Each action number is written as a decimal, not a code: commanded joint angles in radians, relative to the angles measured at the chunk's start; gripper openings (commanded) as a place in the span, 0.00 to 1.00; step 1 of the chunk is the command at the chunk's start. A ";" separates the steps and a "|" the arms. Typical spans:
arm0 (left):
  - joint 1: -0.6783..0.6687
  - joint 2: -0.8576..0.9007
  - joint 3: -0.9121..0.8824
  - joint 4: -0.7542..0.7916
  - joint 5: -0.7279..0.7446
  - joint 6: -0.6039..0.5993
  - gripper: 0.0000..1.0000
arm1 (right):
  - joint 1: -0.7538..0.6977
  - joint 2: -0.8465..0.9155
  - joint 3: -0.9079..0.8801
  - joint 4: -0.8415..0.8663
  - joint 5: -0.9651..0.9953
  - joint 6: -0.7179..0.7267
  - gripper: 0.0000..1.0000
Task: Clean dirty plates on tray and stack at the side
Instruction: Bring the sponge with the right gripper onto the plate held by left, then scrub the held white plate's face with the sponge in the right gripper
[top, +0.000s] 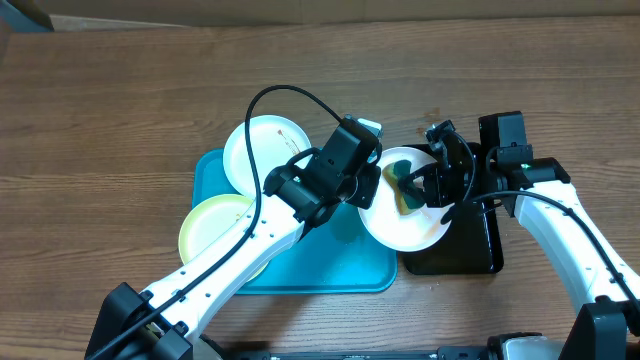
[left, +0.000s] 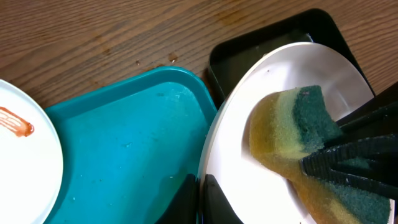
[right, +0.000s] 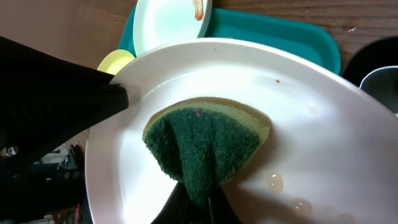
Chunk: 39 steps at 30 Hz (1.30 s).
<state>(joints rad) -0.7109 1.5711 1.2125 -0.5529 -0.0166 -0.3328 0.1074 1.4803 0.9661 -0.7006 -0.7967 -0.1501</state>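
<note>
Plates, count: 3 in all, 2 white + 1 pale yellow.
Trays, count: 2; turquoise tray (top: 350, 268) and, at its 3 o'clock, a narrower black tray (top: 472, 252).
Sponge, count: 1, yellow w/ green scrub face (right: 205, 140).
Held white plate (top: 405, 228): off the tray floor, tilted, hanging over the turquoise tray's 3 o'clock rim and the black tray's near side.
Left gripper (left: 199, 200): clamped on that plate's rim, a finger on each face, at approx the plate's 9 o'clock in the overhead view.
Right gripper (right: 199, 202): pinched tight on the sponge; sponge pressed flat to the plate's face, toward its 12 o'clock half seen from above. A few water beads (right: 273, 182) beside it.
Second white plate (top: 262, 145): at the tray's 11 o'clock corner, overhanging the rim; orange-brown smear (left: 15, 121) on it. Well apart from both grippers.
Yellow plate (top: 212, 222): at the tray's 8 o'clock, edge over the rim, partly under the left arm.
Surface: wood-grain table (top: 120, 100), brown.
Room: little to see beyond the tabletop.
</note>
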 joint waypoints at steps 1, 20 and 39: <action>0.006 -0.003 0.031 0.002 0.006 0.008 0.04 | 0.001 -0.024 -0.004 -0.015 -0.001 0.000 0.04; 0.006 -0.003 0.031 -0.018 -0.058 0.023 0.04 | -0.086 -0.134 0.041 -0.235 -0.182 0.230 0.04; 0.005 -0.003 0.031 -0.014 -0.065 0.018 0.04 | -0.025 -0.063 -0.095 -0.090 -0.333 0.334 0.04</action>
<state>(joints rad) -0.7113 1.5711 1.2129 -0.5713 -0.0715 -0.3325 0.0547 1.3945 0.8757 -0.8017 -1.0618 0.1589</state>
